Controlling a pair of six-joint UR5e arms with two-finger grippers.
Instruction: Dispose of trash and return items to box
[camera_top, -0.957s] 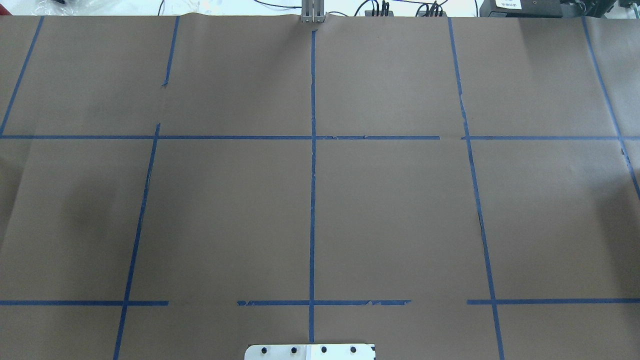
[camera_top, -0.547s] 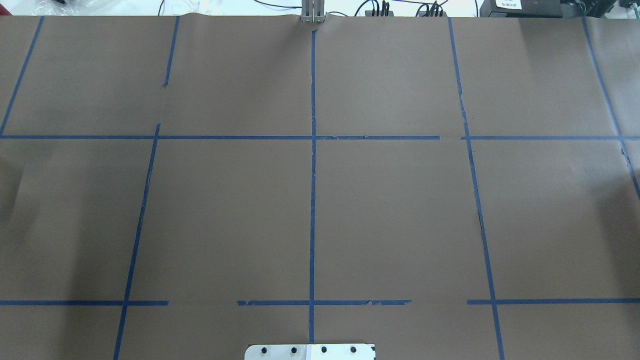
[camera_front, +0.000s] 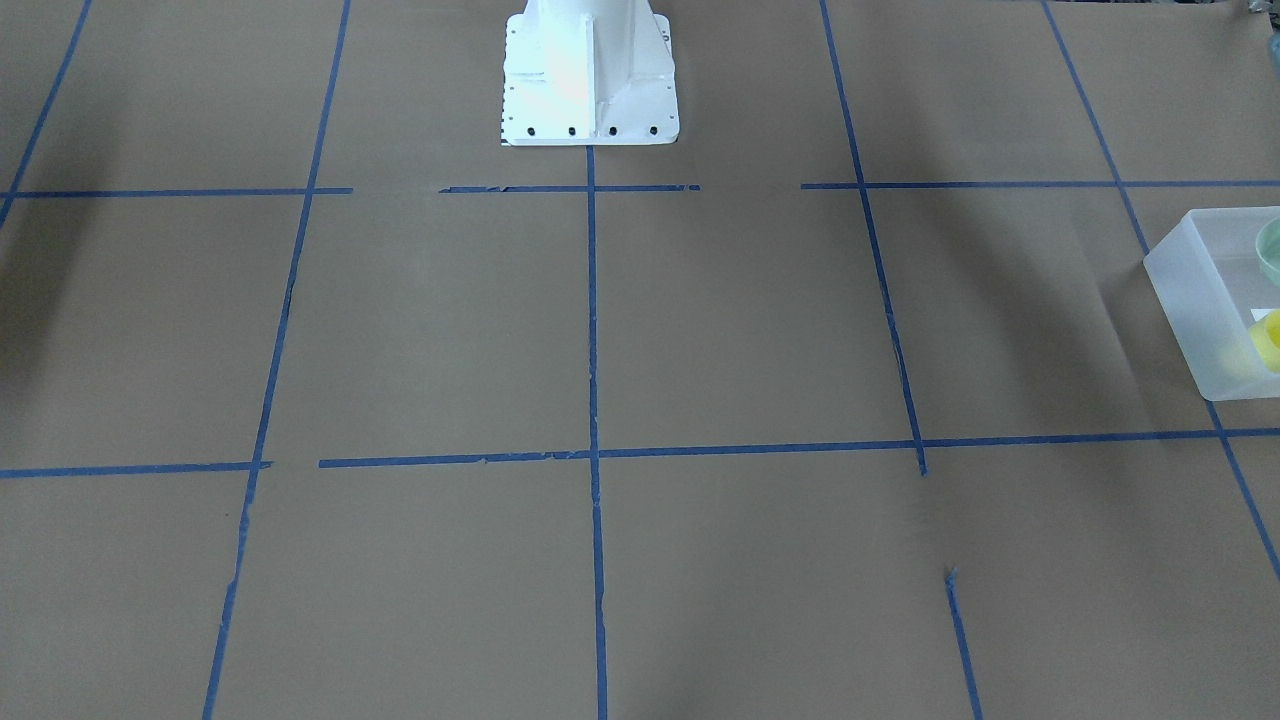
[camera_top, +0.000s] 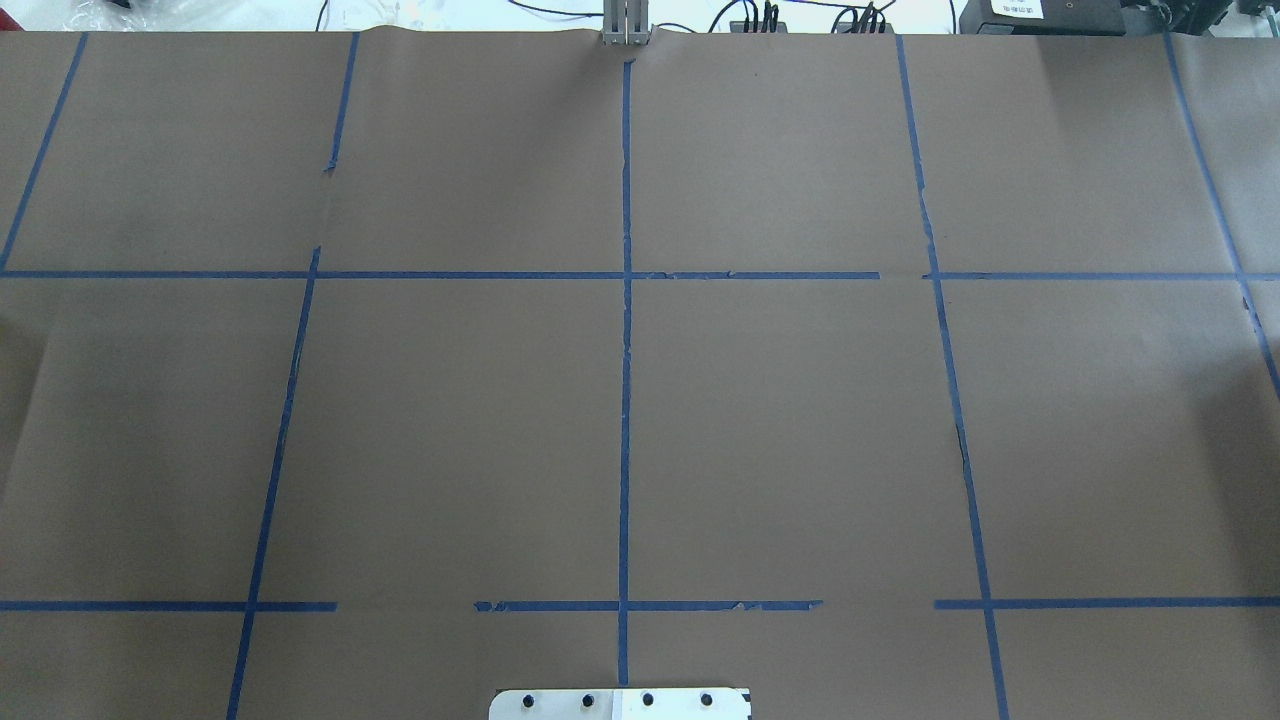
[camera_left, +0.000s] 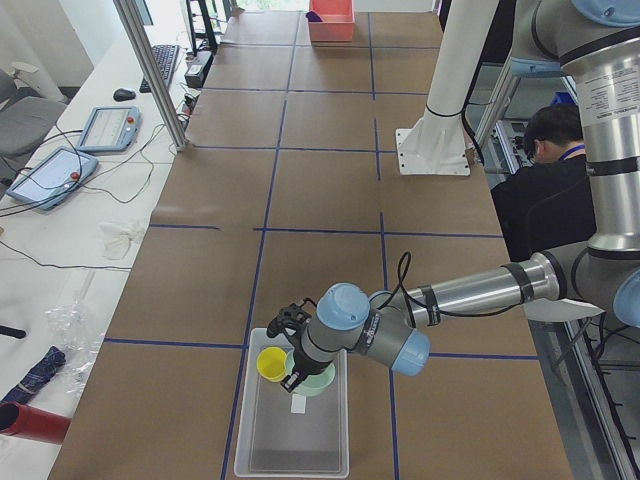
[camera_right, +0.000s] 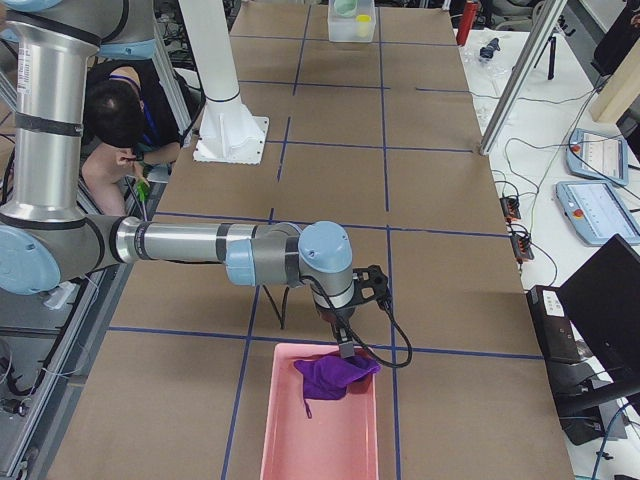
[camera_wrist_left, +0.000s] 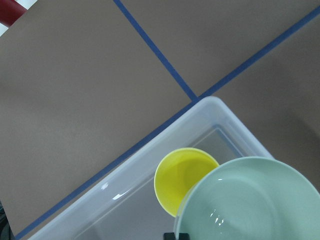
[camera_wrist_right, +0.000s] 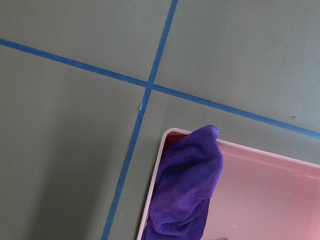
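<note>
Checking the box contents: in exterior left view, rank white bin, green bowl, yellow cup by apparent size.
Largest: white bin.
Then green bowl, partly covered.
Smallest: yellow cup, close to the bowl's visible part, so that pair is unsure.

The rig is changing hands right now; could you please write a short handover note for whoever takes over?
Left pincer: over the box, at the mint bowl; nearly shut.
Right pincer: just above the purple cloth at one end of the pink tray; grip unclear.
Done: yellow cup stands in the box; cloth lies in the tray, draped on one corner.
Left: confirm the bowl is set down, then retract both arms.
</note>
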